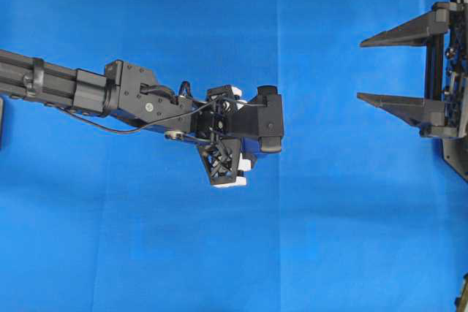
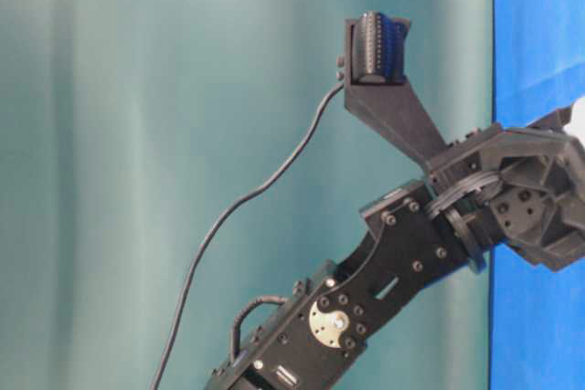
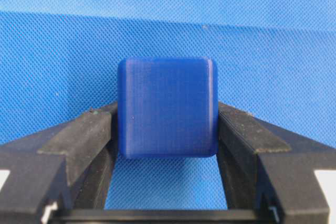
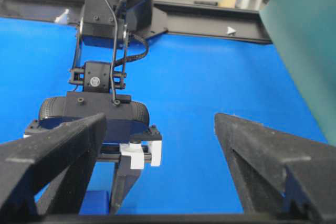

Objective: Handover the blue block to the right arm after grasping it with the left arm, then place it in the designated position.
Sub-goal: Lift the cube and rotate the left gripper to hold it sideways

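Blue block (image 3: 167, 107) sits between the two fingers of my left claw (image 3: 167, 129), resting on the blue cloth surface (image 3: 273, 40). In the left wrist view both finger pads (image 3: 86, 129) are right against its side faces, low on the cube, no gap I can see, so I read it as pinched, though not lifted yet afaict. Grabbing it across flat sides and low makes sense: top half stays exposed, which gives the other arm smth to take at handover.

From overhead the block itself is hidden under the left arm (image 1: 131, 96), wrist pitched down over mid-cloth.

Right claw (image 1: 387, 67) hangs near the right edge, well apart from the left one, fingers spread wide and pointed toward it, holding nothing. Looks parked to receive w/o crowding the pick.

Next, imo: lift, bring block across.
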`<state>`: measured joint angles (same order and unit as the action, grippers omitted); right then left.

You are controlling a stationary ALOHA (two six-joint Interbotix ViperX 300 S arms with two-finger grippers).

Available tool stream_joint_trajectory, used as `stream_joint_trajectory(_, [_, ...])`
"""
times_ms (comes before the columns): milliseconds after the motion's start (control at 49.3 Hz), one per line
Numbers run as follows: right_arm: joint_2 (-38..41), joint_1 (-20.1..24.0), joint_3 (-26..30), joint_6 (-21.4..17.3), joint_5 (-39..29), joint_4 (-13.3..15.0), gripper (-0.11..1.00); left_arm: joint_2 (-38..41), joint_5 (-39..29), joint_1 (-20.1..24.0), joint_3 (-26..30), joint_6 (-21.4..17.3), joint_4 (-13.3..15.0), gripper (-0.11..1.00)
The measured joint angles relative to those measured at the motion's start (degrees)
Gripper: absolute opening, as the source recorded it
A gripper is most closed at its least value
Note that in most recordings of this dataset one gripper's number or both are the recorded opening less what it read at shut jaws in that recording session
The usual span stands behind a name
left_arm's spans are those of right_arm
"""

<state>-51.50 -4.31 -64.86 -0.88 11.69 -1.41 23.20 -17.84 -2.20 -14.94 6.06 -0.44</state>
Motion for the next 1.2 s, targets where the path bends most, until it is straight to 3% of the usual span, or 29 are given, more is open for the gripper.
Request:
stream_joint_trajectory(730, [0.0, -0.1, 0.0, 0.0, -0.4, 0.0, 0.96, -17.9, -13.4, 0.0, 2.5, -0.7, 0.0, 0.48])
stream_joint_trajectory(974, [0.0, -0.1, 0.0, 0.0, -0.4, 0.0, 0.96, -19.4, -18.9, 0.1, 5.6, -1.1, -0.1, 0.48])
stream_joint_trajectory(1197, [0.0, -0.1, 0.0, 0.0, -0.4, 0.0, 0.96, -20.4, -20.0, 0.1, 7.6, -1.8, -0.6, 0.48])
